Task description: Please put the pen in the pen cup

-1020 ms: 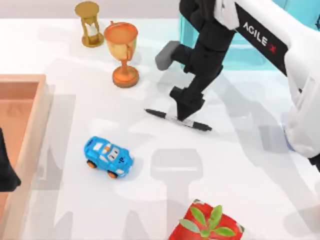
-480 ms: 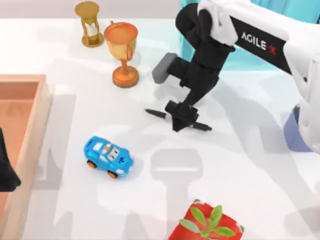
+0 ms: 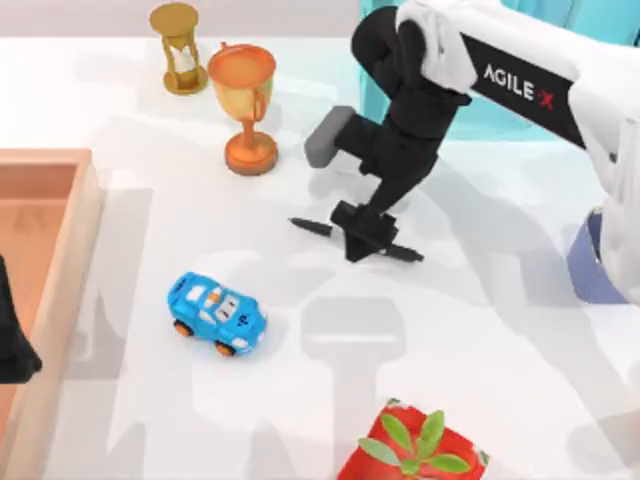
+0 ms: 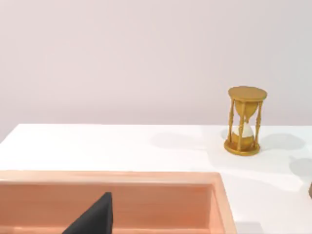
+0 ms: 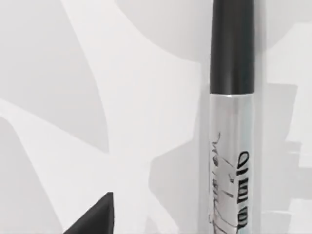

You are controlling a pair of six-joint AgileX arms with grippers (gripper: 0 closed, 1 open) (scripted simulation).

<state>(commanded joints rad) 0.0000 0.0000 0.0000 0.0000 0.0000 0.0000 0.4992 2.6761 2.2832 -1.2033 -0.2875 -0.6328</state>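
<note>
- My right claw point(image 3: 362, 238) has dropped onto the pen's point(image 3: 400, 251) middle since a second ago; I judge the grasp imminent, though I cannot tell how its fingers stand.
- The pen lies flat on the bench point(image 3: 480, 350); the pen cup point(image 3: 592, 268) sits at the right edge.
- The arm reads "AGILE X"; the pen label's point(image 5: 229, 185) script is illegible.
- My left claw point(image 3: 12, 345) is parked over the wooden tray point(image 3: 85, 215).

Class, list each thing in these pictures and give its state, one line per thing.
Pen: lying flat on the table, under the right gripper.
Pen cup: partly hidden behind the right arm.
Trophy: upright.
Hourglass: upright.
Toy car: on its wheels.
Left gripper: over the wooden tray.
</note>
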